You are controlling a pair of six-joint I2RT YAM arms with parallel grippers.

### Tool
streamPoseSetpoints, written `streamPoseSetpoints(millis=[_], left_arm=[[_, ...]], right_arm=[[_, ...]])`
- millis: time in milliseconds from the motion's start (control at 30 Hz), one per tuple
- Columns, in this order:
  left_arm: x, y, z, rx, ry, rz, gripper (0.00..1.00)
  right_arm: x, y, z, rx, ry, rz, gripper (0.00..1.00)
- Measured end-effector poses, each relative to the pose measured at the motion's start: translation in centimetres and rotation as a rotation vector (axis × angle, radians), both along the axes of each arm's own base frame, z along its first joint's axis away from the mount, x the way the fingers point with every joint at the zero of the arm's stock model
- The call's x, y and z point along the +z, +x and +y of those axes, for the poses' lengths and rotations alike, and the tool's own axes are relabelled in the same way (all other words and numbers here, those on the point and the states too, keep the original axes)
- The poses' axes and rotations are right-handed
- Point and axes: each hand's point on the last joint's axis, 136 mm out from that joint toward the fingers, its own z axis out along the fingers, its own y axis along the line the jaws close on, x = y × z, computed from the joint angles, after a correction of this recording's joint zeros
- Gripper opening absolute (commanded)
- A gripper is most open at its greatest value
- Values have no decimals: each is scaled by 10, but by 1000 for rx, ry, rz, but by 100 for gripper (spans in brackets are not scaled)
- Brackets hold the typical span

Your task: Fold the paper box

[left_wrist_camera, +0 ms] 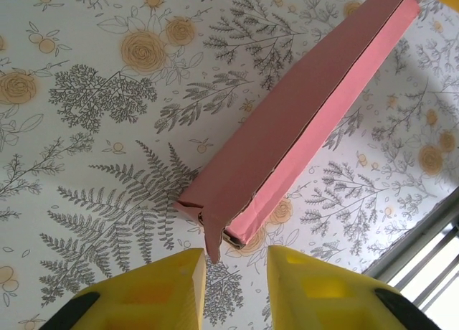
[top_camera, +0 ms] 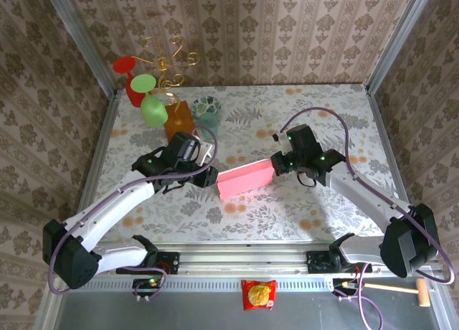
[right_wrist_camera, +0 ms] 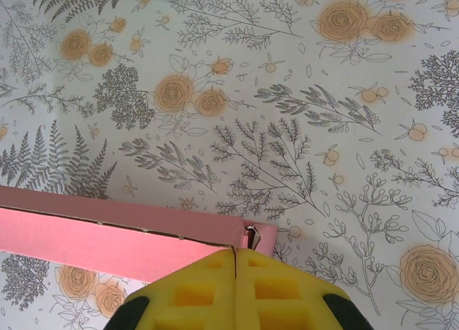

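I see the paper box (top_camera: 245,181) over the middle of the table (top_camera: 308,215), stretched between the arms, with the left gripper (top_camera: 210,174) at its left end and the right gripper (top_camera: 276,165) at its right end. Behind the left gripper, near the far edge, a block (top_camera: 179,119) stands just left of a cup (top_camera: 208,109).

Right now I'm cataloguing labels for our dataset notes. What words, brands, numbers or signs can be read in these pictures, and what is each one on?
No text can be read in these pictures.
Small red foil packet at the bottom of the top view: it carries a yellow printed design that is too small and blurred to read.
Thin pink cardboard box: the faces that show are plain, with no print.
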Motion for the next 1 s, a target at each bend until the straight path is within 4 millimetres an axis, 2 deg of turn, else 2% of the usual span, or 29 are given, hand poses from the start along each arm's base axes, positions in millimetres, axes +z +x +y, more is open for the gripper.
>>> streamPoseSetpoints(millis=[333, 533, 767, 1000], left_arm=[[-25, 8, -3, -1, 65, 41, 21], [-25, 10, -4, 0, 61, 33, 17], [-24, 11, -5, 7, 55, 34, 8], [-23, 12, -6, 20, 52, 43, 4]], right_arm=[[0, 0, 0, 0, -1, 1, 0], [0, 0, 0, 0, -1, 1, 0], [0, 0, 0, 0, 0, 1, 0], [0, 0, 0, -3, 1, 1, 0]])
